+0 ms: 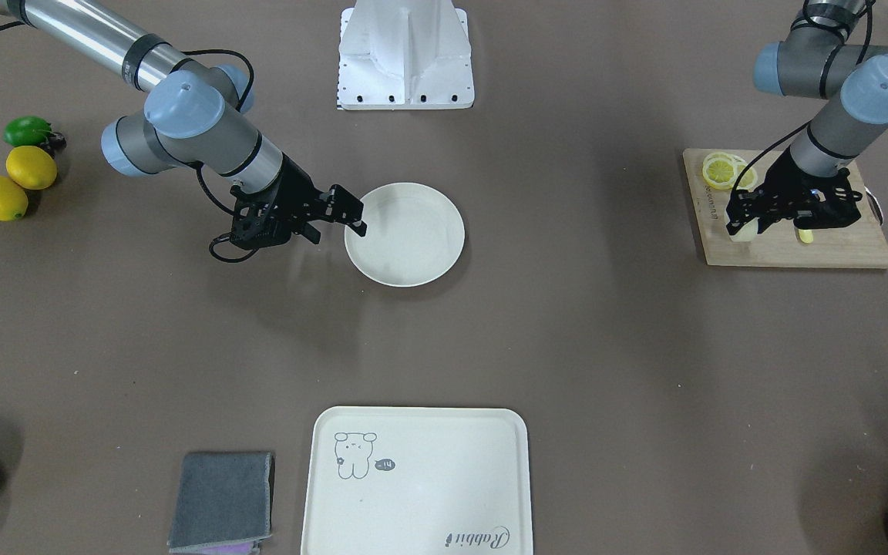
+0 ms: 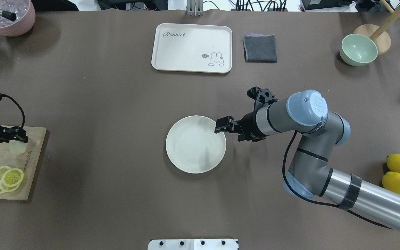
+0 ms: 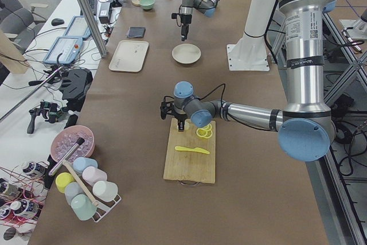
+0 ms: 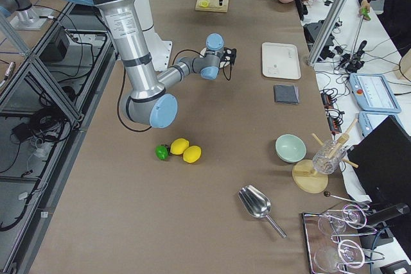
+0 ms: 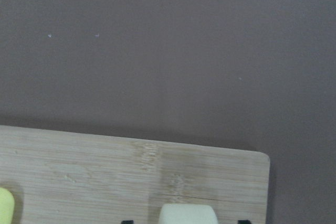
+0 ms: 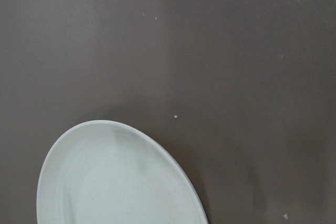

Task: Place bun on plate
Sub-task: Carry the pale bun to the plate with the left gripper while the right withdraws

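The bun (image 1: 741, 229) is a pale cream lump standing on the wooden cutting board (image 1: 798, 250) at the edge nearest the table's middle. My left gripper (image 1: 745, 216) hangs right over the bun (image 2: 16, 147). In the left wrist view the bun (image 5: 188, 214) sits between two dark fingertips with a gap on each side, so the gripper is open around it. The round off-white plate (image 1: 413, 274) lies empty in the middle of the table. My right gripper (image 1: 338, 227) is open at the plate's rim (image 2: 196, 166), holding nothing.
Lemon slices (image 1: 721, 169) and a pale yellow utensil (image 1: 805, 235) share the board. A cream tray (image 1: 413, 478) and a grey cloth (image 1: 220, 501) lie on the operators' side. Two lemons (image 1: 12, 181) and a green fruit (image 1: 28, 131) sit behind the right arm. A green bowl (image 2: 358, 49) is far right.
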Available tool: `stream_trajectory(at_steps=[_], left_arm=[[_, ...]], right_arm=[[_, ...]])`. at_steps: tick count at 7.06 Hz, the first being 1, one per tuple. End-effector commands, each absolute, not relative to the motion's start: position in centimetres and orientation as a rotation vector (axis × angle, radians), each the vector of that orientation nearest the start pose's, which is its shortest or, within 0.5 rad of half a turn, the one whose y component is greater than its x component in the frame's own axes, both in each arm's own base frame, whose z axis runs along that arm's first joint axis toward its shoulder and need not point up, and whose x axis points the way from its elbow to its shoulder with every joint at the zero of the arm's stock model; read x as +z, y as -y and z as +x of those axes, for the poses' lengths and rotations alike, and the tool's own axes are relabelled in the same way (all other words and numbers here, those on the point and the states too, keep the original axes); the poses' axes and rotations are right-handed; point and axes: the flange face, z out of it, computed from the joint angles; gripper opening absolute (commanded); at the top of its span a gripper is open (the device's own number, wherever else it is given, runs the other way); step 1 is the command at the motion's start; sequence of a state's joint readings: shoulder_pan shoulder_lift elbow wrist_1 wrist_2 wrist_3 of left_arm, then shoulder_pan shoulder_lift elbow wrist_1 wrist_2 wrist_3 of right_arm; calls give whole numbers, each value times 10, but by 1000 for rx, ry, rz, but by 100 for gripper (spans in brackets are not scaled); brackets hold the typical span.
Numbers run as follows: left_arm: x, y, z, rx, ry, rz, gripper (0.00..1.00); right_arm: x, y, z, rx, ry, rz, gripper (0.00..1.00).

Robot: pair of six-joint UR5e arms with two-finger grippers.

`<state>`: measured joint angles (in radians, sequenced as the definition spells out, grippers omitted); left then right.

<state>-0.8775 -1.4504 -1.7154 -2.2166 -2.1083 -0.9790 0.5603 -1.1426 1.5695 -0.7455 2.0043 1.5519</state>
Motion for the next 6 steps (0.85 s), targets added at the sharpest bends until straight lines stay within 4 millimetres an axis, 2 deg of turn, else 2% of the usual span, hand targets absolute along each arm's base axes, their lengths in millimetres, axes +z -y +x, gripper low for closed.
stream_trajectory(at_steps=[1, 4, 5, 6], left_arm=[[583, 403, 229, -89, -825, 45, 47], [579, 401, 228, -88, -831, 46, 19], [568, 402, 228, -85, -847, 55, 19], [538, 407, 234, -81, -881, 56, 19]], right_arm=[[316, 424, -500, 210, 1293, -16, 99], [306, 425, -491, 218, 1312, -10, 99], [299, 433, -476, 209, 1323, -28, 99], [305, 459, -433, 206, 1329, -81, 98]])
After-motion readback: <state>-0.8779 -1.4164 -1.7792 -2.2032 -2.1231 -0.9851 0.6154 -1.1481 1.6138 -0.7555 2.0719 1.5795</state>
